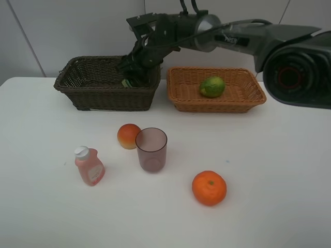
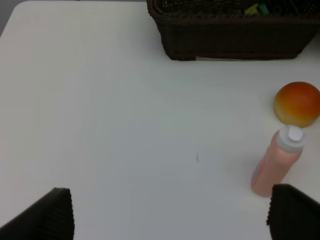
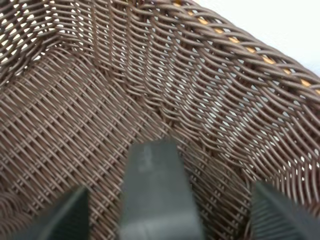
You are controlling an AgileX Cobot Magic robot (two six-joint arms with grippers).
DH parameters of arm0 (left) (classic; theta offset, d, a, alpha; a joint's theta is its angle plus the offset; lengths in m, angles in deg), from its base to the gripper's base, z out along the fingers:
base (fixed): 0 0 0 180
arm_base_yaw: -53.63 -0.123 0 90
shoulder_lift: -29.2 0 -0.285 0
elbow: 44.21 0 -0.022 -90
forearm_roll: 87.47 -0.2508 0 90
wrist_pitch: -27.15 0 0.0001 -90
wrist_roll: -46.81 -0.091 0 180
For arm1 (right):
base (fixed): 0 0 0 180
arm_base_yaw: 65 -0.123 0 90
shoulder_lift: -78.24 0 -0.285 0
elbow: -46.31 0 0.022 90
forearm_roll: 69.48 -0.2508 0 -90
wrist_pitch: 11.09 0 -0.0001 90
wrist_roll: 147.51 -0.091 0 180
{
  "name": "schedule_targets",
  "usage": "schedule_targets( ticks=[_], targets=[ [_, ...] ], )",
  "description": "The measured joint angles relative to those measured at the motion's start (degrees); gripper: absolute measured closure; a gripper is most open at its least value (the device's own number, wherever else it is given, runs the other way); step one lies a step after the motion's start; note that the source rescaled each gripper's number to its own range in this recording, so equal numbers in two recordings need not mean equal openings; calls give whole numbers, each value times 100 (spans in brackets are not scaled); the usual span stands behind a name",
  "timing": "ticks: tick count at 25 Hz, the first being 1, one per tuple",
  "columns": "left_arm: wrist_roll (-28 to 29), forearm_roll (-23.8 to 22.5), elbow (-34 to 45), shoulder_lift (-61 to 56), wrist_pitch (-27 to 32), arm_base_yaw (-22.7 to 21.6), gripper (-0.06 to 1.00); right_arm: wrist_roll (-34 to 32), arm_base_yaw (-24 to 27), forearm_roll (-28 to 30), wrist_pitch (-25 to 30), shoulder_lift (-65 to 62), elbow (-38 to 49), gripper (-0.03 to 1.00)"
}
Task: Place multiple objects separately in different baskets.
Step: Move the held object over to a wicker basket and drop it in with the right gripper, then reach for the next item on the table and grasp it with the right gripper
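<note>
Two baskets stand at the top of the overhead frame: one dark brown basket upper left, one tan basket upper centre-right. Six objects counted. One lime lies in the tan basket. One dark pump bottle sits in the dark basket between the fingers of the right pincer, which stand spread with gaps on both sides and grip nothing. Four objects rest on the table: one peach, one purple cup just beside it, one pink bottle lower left, one orange lower centre. The left pincer is wide and empty above bare table.
</note>
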Motion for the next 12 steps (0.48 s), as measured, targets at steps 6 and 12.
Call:
schedule_targets(
  ticks=[6, 12],
  targets=[
    [0, 0, 0, 0, 0, 0, -6, 0, 0, 0, 195, -170, 0, 19],
    [0, 0, 0, 0, 0, 0, -6, 0, 0, 6, 1370, -747, -13, 18]
  ],
)
